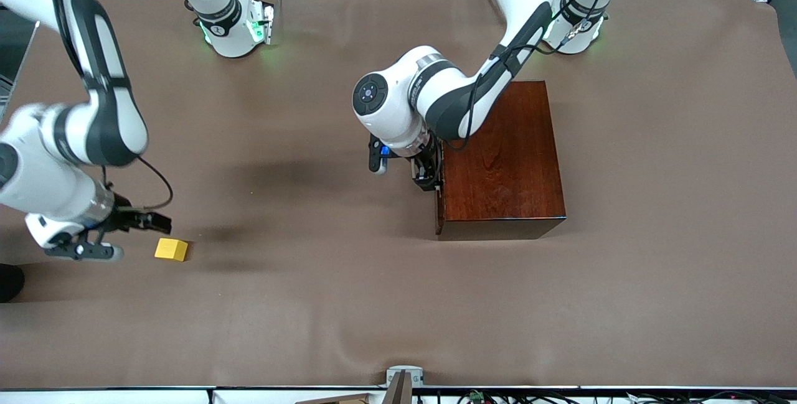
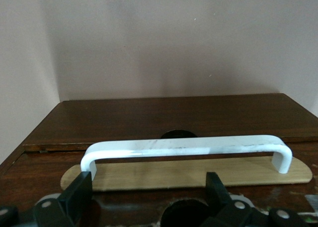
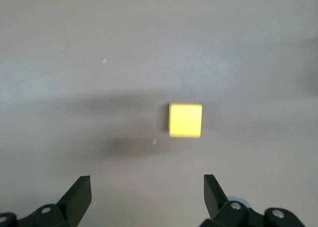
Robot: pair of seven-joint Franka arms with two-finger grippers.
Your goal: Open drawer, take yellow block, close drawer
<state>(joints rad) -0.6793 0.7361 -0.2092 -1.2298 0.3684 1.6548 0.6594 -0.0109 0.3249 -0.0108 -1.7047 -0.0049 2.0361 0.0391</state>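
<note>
The yellow block point(image 1: 171, 249) lay free on the worktop point(image 1: 324, 304) at lower left, just beside the spread right gripper point(image 1: 115, 234), while the left gripper point(image 1: 429, 181), also spread, faced the shut drawer's handle point(image 2: 186, 148) at centre, seemingly placed to grasp it.

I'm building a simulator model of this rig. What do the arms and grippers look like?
Both arms have glossy white rounded shells with dark grey joint sections, and green lights glow at their bases. Black cables run along them. The left gripper and right gripper are black, with flat, square-tipped fingers. The left wrist shows a blue light.

Yellow block point(image 1: 171, 249), mahogany box point(image 1: 505, 161)
</note>
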